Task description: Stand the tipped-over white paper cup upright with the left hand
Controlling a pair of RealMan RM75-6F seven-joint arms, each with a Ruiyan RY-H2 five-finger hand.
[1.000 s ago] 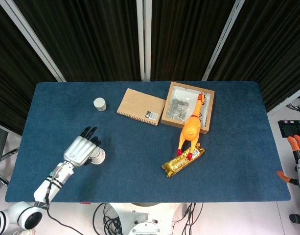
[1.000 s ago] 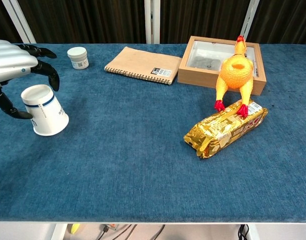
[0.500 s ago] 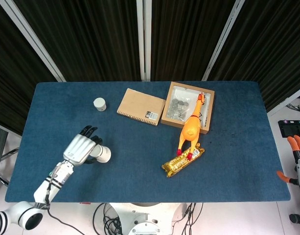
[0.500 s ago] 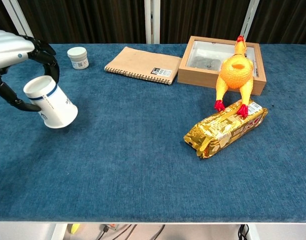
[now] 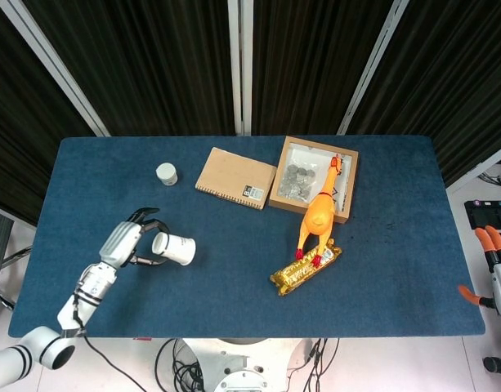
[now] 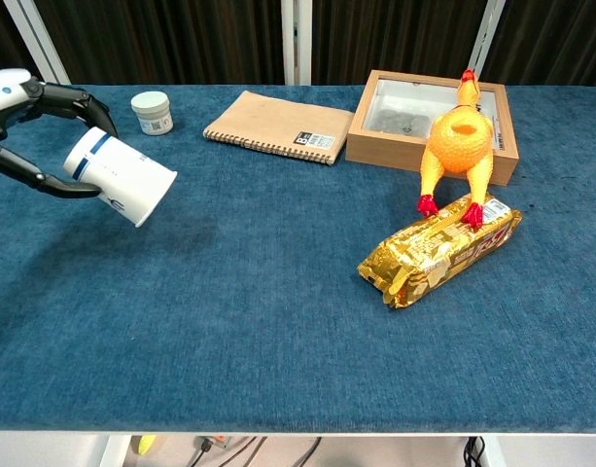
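Sideways, white paper cup (image 6: 121, 180) clasped in left hand (image 6: 25, 126), mid-air.

No text can be read: the label on the tan spiral-bound notebook (image 6: 279, 125) is too small to make out.

Counter (image 5: 234, 286) topped with dark blue felt-like cloth, white edge along the front in chest view. Behind counter: black pleated curtains (image 5: 152, 57) split by white/grey frame bars (image 5: 240, 65), some angled. Pale floor (image 5: 13, 245) left and right of counter. Cables (image 5: 176, 367) below the front edge. Dark device (image 5: 489, 214) right of counter, possibly a controller. Lighting even, soft shadows.
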